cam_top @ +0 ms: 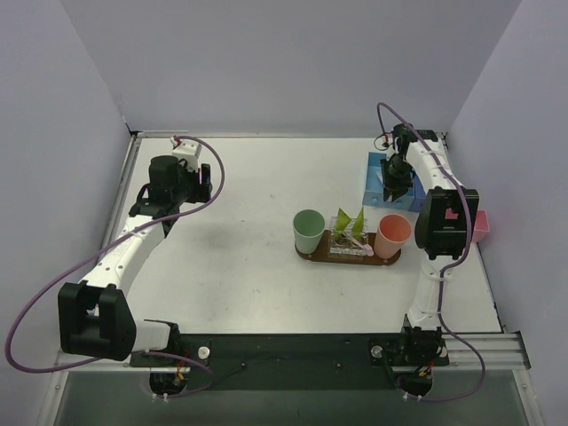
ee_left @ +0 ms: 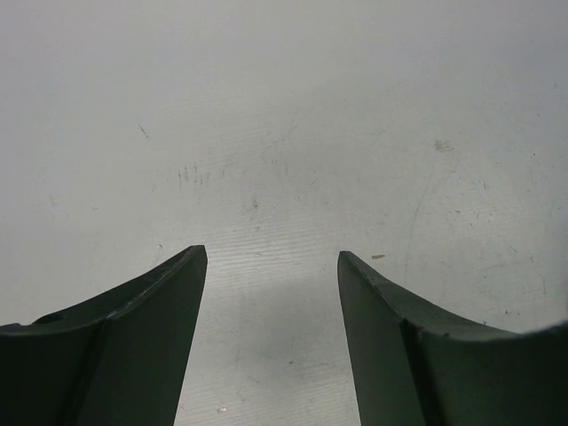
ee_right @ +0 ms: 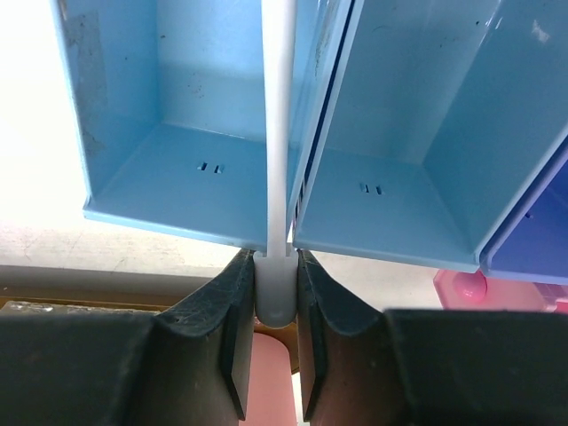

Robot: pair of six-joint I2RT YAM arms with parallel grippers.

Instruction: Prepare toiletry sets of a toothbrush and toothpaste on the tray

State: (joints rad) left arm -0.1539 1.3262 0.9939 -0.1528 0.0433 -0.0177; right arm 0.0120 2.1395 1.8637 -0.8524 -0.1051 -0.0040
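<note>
**Toothbrush pinched at the blue bin, tray half set**

Dark fingers of the right end effector [ee_right: 275, 259] fill the bottom of the right wrist view. They are clamped on the rounded end of a thin white toothbrush [ee_right: 278, 133]. Its shaft runs straight up the picture, in front of the wall between two compartments of the blue bin [ee_right: 160, 160]. A corner of the pink box [ee_right: 461, 288] shows beside the bin's lower right edge.

From above, that arm reaches to the far right of the counter [cam_top: 240, 186], over the bin. The dark oval tray [cam_top: 304, 255] lies right of centre and nearer the bases. A mint-green cup [cam_top: 309, 229] stands at its left end and a salmon cup [cam_top: 392, 234] at its right. Between the cups, lime-green toothpaste tubes [cam_top: 343, 222] stand tilted above the tray. Something pale lies across the wood there, too small to make out.

The left end effector [ee_left: 271, 256] is far left and well apart from the tray. Its fingers are spread wide with nothing between them, over bare counter.

The counter is white and matt, with fine scratches, faint rubbed lines and a few dark specks. Pale lavender-grey walls [cam_top: 293, 62] close it in on three sides. A black strip and a metal rail [cam_top: 470, 346] run along the near edge. Purple cables [cam_top: 35, 302] loop from both arms.
</note>
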